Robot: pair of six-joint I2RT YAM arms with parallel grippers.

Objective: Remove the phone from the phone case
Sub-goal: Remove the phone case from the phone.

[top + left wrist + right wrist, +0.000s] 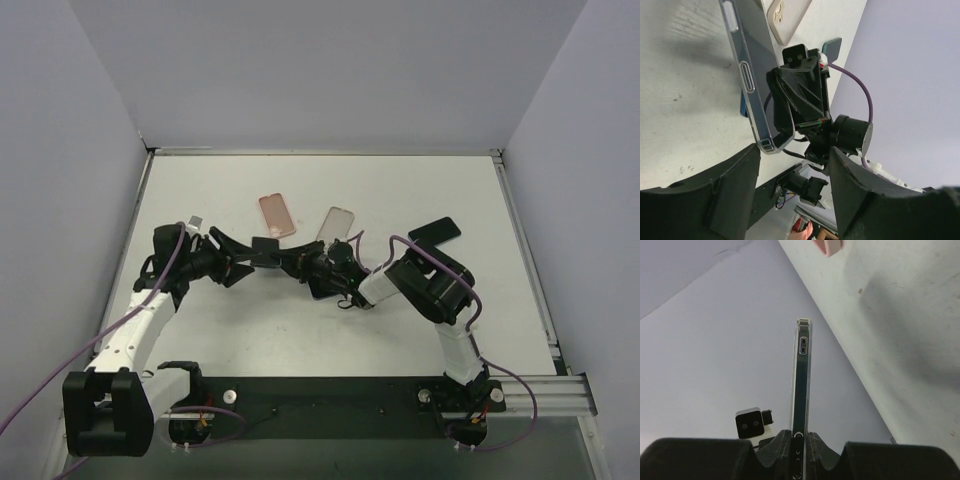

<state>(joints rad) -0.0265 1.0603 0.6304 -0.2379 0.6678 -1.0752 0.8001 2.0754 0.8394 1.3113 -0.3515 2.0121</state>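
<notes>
The phone in its clear case is held edge-on above the table by my right gripper, which is shut on its lower end. In the right wrist view the phone's edge runs straight up from between the closed fingers. In the left wrist view the cased phone hangs from the right gripper. Its lower corner lies just off my left gripper's finger. My left gripper is open and empty, facing the phone's free end.
A pink case, a pale translucent case and a black phone lie on the white table behind the arms. A small grey piece at the left is part of my left arm's wrist. The pale case also shows in the left wrist view.
</notes>
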